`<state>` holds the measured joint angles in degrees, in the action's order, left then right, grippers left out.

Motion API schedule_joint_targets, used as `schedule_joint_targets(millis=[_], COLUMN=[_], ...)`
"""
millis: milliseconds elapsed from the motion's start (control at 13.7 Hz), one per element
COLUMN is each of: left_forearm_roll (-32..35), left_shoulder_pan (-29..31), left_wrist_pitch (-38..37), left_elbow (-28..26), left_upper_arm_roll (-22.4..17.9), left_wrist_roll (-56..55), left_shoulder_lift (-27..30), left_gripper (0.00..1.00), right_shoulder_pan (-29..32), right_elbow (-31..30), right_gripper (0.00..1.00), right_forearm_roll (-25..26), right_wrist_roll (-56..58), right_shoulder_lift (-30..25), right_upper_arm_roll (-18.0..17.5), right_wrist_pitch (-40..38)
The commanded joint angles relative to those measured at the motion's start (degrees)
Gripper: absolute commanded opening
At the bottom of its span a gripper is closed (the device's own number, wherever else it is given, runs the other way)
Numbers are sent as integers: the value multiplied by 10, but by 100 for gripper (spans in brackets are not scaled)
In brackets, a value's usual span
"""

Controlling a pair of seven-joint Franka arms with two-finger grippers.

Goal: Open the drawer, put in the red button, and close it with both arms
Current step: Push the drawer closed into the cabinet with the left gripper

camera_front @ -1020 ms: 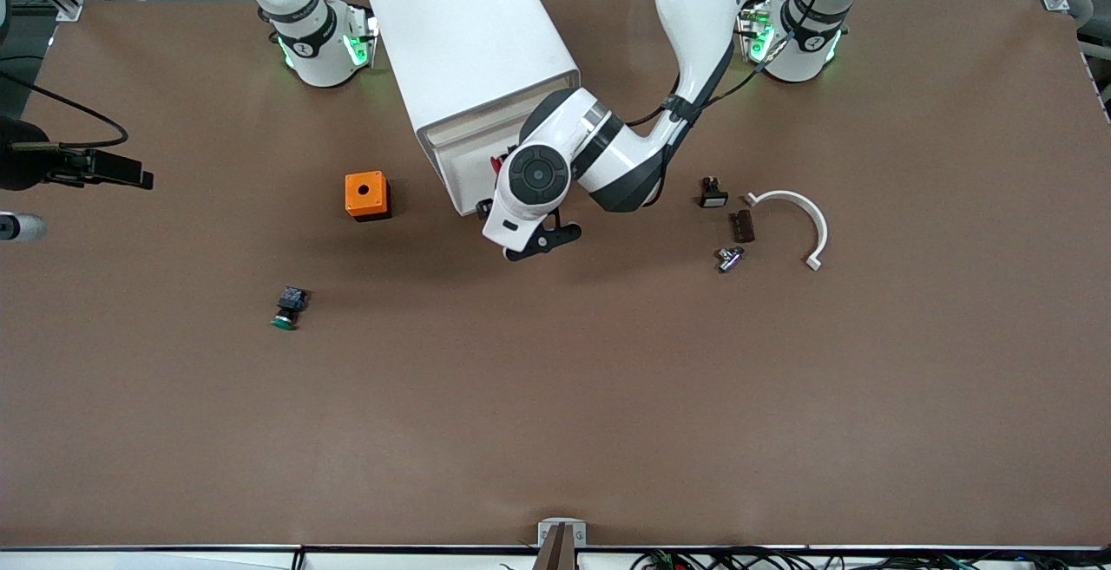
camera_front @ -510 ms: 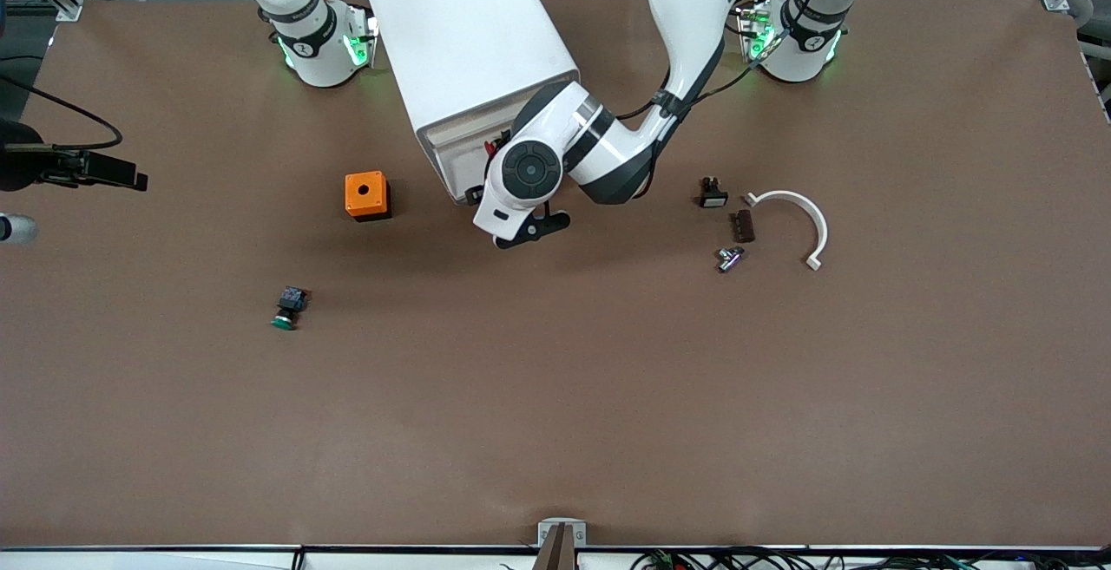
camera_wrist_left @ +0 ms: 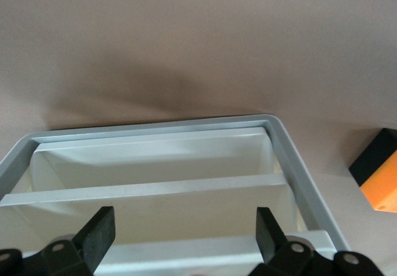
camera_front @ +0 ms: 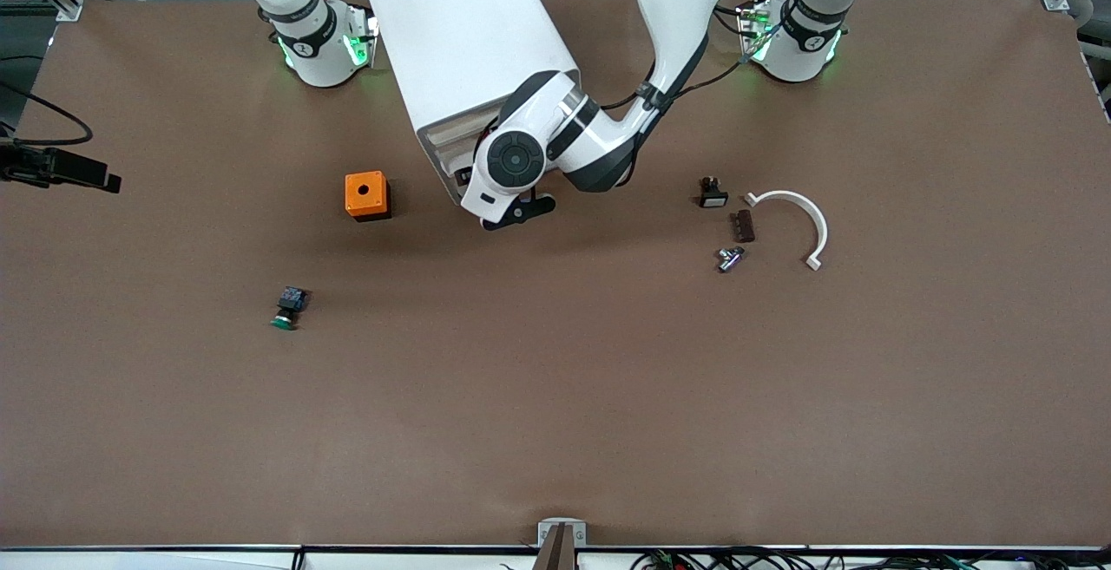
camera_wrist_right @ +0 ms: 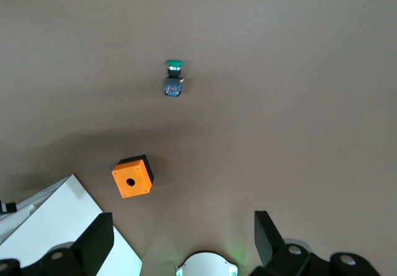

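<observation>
The white cabinet [camera_front: 469, 41] stands between the two bases, and its drawer fronts [camera_front: 440, 138] face the front camera. No drawer shows pulled out. My left arm's wrist [camera_front: 514, 160] hangs just in front of that face. In the left wrist view the left gripper [camera_wrist_left: 185, 217] is open and empty, aimed down along the stacked drawer fronts [camera_wrist_left: 155, 164]. A small black-bodied part with a dark red end, seemingly the red button [camera_front: 712, 192], lies toward the left arm's end. The right gripper [camera_wrist_right: 180, 223] waits open and empty high over its own end of the table.
An orange box [camera_front: 367, 195] sits beside the cabinet, and a green-capped button [camera_front: 286, 310] lies nearer the front camera. Next to the red button are a brown block [camera_front: 742, 226], a metal piece [camera_front: 729, 258] and a white arc [camera_front: 803, 223]. My right gripper [camera_front: 61, 167] overhangs the right arm's end of the table.
The left arm has swung its hand closer to the cabinet front and toward the right arm's end. The right gripper at the table's end has drifted outward. Both grippers stay open.
</observation>
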<state>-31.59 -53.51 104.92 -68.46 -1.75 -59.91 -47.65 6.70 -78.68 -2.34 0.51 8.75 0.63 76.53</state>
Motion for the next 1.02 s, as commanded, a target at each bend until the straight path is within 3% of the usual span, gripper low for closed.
schedule_joint_targets(millis=[0, 947], left_forearm_roll=[-10, -11], left_shoulder_pan=[-10, -13], left_wrist_pitch=[1, 1], left_elbow=[-10, -13], left_upper_arm_roll=[0, 3], left_wrist_roll=[-1, -1], left_shoulder_lift=[-1, 1], left_gripper=[100, 100], right_shoulder_pan=[8, 28], right_elbow=[26, -1], right_gripper=[100, 100], right_forearm_roll=[8, 6], right_wrist_roll=[-3, 1], right_shoulder_lift=[5, -41], right_upper_arm_roll=[-8, -12], right_wrist_pitch=[-9, -24])
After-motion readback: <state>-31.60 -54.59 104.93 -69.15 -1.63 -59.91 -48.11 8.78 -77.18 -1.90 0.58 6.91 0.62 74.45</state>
